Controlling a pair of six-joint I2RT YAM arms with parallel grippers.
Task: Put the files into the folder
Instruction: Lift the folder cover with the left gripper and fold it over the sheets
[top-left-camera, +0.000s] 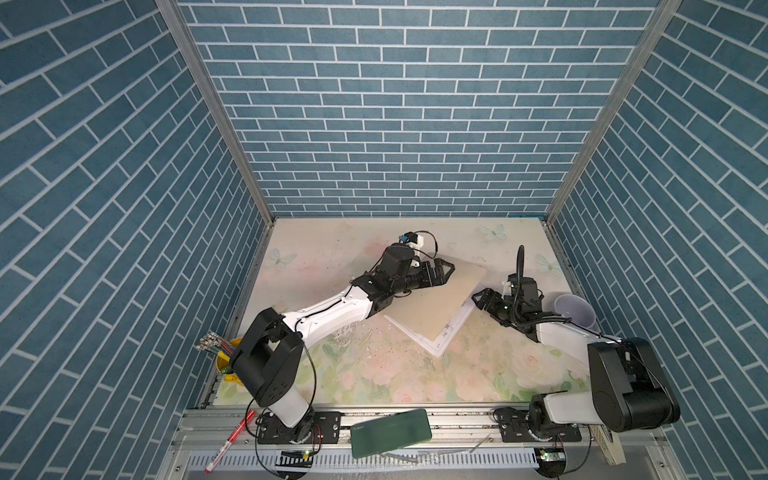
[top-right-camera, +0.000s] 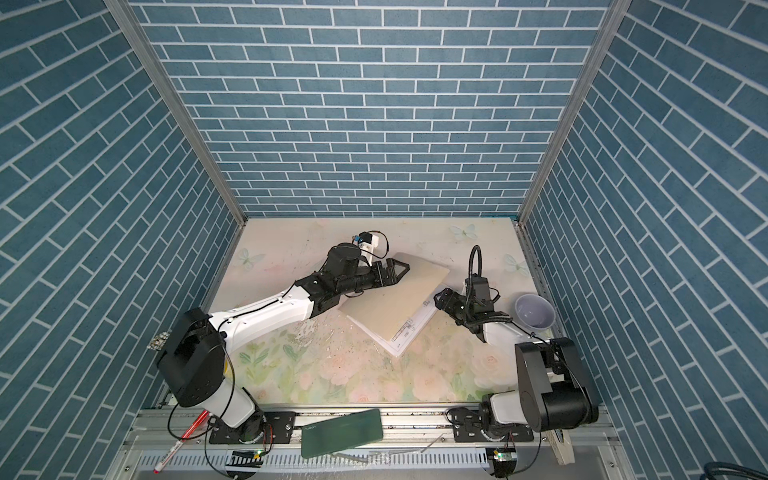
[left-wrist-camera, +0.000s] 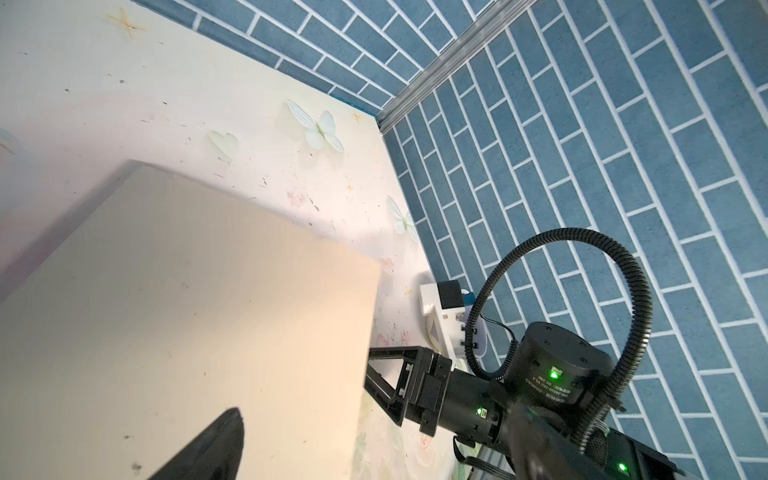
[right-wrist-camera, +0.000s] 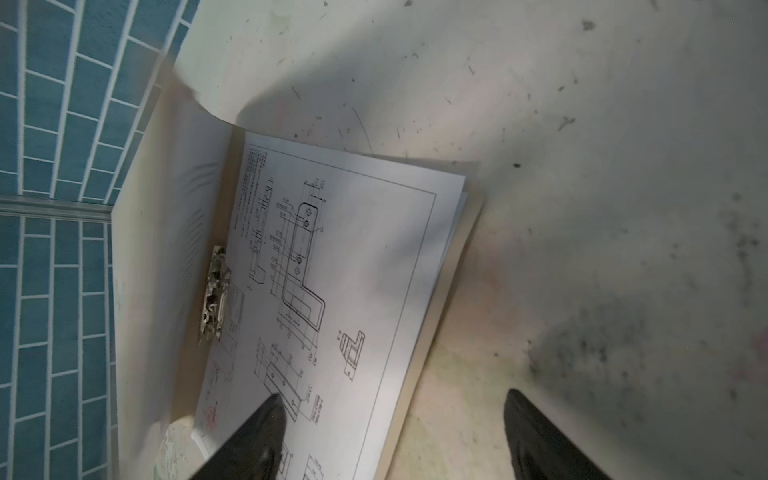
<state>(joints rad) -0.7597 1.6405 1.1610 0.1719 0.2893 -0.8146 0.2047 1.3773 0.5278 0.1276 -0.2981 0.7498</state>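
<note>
Floral table (top-left-camera: 415, 374); folder (right-wrist-camera: 166, 270) clip (right-wrist-camera: 216, 291) right-wrist only.

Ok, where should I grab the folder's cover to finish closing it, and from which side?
Take the folder by its cover's free long edge, the one facing the right gripper, coming in from the right. That edge looks lifted off the files, leaving room for a finger underneath; the opposite edge is the spine with the clip.

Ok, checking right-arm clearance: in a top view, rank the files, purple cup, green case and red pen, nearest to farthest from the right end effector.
1. files, right beside the right end effector, centre.
2. purple cup, far right.
3. green case, front middle.
4. red pen, front left.
</note>
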